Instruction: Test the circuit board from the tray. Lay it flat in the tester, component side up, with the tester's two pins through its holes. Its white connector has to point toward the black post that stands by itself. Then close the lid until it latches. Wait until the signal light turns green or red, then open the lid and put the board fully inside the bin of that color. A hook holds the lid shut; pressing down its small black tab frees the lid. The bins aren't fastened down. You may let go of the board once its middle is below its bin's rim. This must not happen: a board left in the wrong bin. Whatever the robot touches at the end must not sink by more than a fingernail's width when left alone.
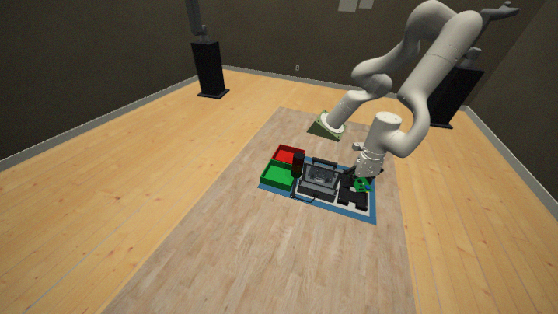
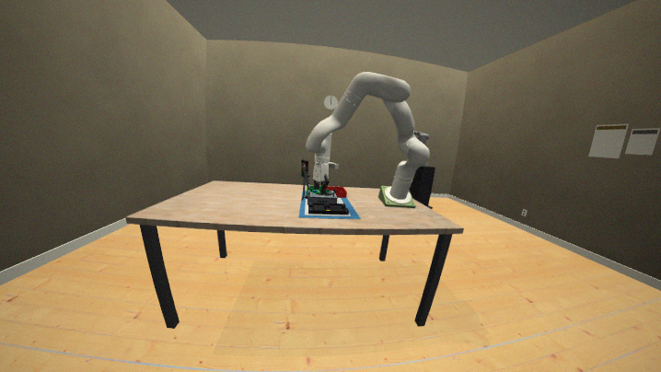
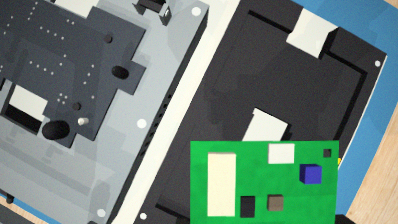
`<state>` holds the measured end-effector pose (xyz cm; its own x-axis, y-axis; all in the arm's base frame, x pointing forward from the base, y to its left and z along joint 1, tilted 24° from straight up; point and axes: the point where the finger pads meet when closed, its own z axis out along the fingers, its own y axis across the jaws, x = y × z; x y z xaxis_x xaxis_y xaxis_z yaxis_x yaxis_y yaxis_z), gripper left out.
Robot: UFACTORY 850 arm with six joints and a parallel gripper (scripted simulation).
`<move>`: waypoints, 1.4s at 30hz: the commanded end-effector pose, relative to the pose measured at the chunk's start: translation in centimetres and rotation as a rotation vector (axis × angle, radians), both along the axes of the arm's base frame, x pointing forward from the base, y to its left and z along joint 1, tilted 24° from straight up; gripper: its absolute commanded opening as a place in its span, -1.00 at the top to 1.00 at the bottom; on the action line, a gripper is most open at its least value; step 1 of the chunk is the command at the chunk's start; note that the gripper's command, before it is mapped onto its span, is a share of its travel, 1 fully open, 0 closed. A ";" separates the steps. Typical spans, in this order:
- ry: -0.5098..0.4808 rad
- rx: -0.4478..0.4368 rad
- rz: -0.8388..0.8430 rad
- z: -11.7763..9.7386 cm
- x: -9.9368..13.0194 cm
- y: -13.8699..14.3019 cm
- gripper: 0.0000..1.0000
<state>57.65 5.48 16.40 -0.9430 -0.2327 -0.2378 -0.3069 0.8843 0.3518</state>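
Note:
The green circuit board (image 1: pixel 362 185) (image 3: pixel 265 182) is component side up, with a long cream block and a smaller white block on top. My gripper (image 3: pixel 264 219) is shut on the circuit board by two opposite edges, above the black tray (image 1: pixel 345 200) (image 3: pixel 280 75). The grey tester (image 1: pixel 316 191) (image 3: pixel 122 167) is beside the tray, its dark nest uncovered; a pale pin (image 3: pixel 83 121) shows in it. The lid's exact pose is unclear. The signal light (image 1: pixel 298 165) (image 2: pixel 304 168) shows no bright lamp. The board hides part of the tray in the wrist view.
The green bin (image 1: pixel 277 176) and red bin (image 1: pixel 287 155) (image 2: pixel 340 191) stand beyond the tester, close to the signal light. A thin black bar (image 1: pixel 303 200) runs along the tester's front side. A blue mat (image 1: pixel 372 217) (image 3: pixel 375 117) borders the tray. The arm's green base (image 1: pixel 322 134) is behind.

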 end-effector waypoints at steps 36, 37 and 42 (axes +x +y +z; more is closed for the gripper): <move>0.422 0.112 -0.928 0.1 0.1 0.0 -0.58; 0.438 0.117 -0.965 0.1 0.1 0.0 -0.58; 0.499 0.136 -1.104 0.1 0.1 0.0 -0.58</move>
